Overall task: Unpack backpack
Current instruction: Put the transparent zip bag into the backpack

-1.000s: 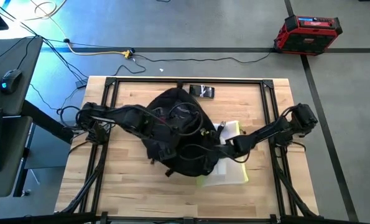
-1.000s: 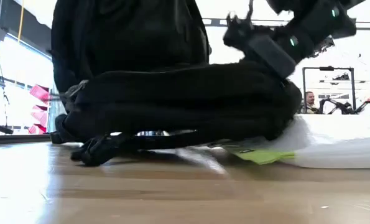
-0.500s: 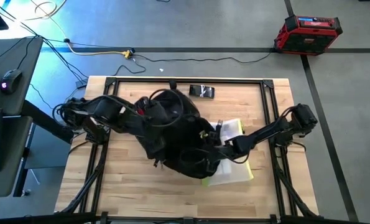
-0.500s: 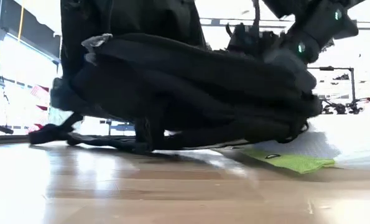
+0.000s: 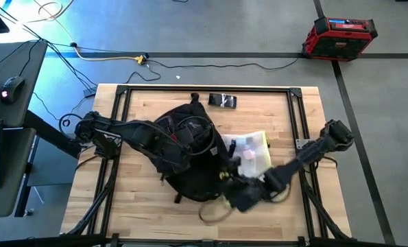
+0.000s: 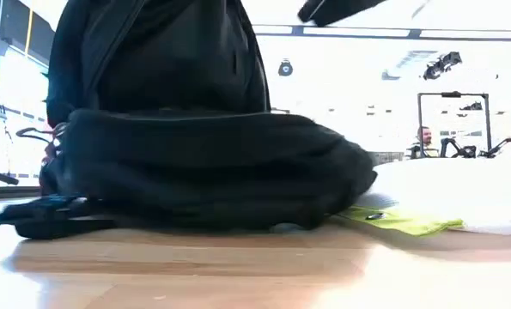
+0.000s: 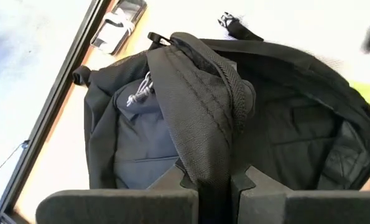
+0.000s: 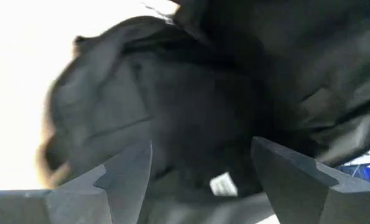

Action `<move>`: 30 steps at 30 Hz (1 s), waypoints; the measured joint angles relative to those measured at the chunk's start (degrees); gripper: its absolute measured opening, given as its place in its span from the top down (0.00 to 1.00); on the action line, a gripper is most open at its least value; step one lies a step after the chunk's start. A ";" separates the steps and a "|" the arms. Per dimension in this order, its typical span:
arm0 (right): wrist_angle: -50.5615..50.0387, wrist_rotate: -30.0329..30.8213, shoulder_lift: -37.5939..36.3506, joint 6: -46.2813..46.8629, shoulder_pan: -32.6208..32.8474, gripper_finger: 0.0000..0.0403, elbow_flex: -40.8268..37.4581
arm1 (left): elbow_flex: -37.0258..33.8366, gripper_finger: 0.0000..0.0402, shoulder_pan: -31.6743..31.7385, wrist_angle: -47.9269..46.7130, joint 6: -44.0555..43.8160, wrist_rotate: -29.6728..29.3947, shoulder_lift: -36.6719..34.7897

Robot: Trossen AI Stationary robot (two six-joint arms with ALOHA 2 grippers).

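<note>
The black backpack [image 5: 190, 165] lies on the wooden table's middle, its underside on the table in the low view [image 6: 203, 163]. Its mouth gapes and shows a grey lining [image 7: 141, 137]. My left gripper [image 5: 185, 135] reaches in from the table's left and is shut on a black webbing strap [image 7: 197, 106] at the bag's top. My right gripper [image 5: 236, 197] hangs open above the table at the bag's near-right side. Dark fabric with a small white tag [image 8: 222, 184] lies beyond its fingers; I cannot tell whether they touch it. My left gripper [image 7: 214, 179] pinches the wide webbing strap [image 7: 212, 163] between its two fingers, where the strap runs back from the bag's top. The fingers slant down from the table's left. The strap arches up over the open mouth, and the bag's lower part stays on the table.
A white stack with a yellow-green sheet [image 5: 252, 147] lies right of the bag, its edge showing low [image 6: 401, 221]. A small dark device [image 5: 223, 101] rests by the far edge. Black frame rails [image 5: 296, 116] border the table. A red case [image 5: 339, 36] stands on the floor.
My right gripper has left the bag's right side, risen, rolled and swung toward the table's near edge, staying open. My left gripper pulled the strap toward the left edge, tipping the bag's left side up, then came back. The bag's lower part has settled on the table again, its upper part still held up.
</note>
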 joint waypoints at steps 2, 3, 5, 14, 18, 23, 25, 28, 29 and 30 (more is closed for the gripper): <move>-6.08 -0.83 -0.04 5.42 3.63 0.35 1.82 | -0.94 1.00 0.02 0.07 0.01 -0.07 -0.03; -8.62 -1.62 -0.04 8.99 5.42 0.35 2.09 | -1.33 1.00 0.02 0.06 0.03 -0.19 -0.04; -11.53 -3.76 -0.04 16.07 8.56 0.35 1.74 | -1.89 1.00 0.00 0.16 0.12 -0.31 -0.04; -10.17 -17.59 4.15 22.81 16.73 0.35 -4.72 | -2.29 1.00 0.42 0.45 0.51 -1.43 -0.04; -14.52 -20.40 8.11 22.84 16.51 0.32 -4.67 | -2.29 1.00 0.58 0.50 0.53 -1.41 -0.04; -18.58 -23.44 11.60 21.30 14.84 0.25 -4.38 | -2.29 1.00 0.93 0.54 0.55 -1.41 0.00; -19.33 -24.14 11.44 23.09 13.55 0.24 -3.38 | -2.29 1.00 1.01 0.56 0.55 -1.38 0.00; -23.81 -23.12 11.48 26.33 12.08 0.23 -2.94 | -2.29 1.00 1.05 0.59 1.06 -1.41 0.00; -26.31 -22.59 11.56 27.40 11.64 0.23 -2.64 | -2.29 1.00 1.07 0.59 1.35 -1.41 0.00; -28.11 -21.85 11.56 28.01 11.24 0.23 -2.24 | -2.29 1.00 1.11 0.60 1.54 -1.43 0.00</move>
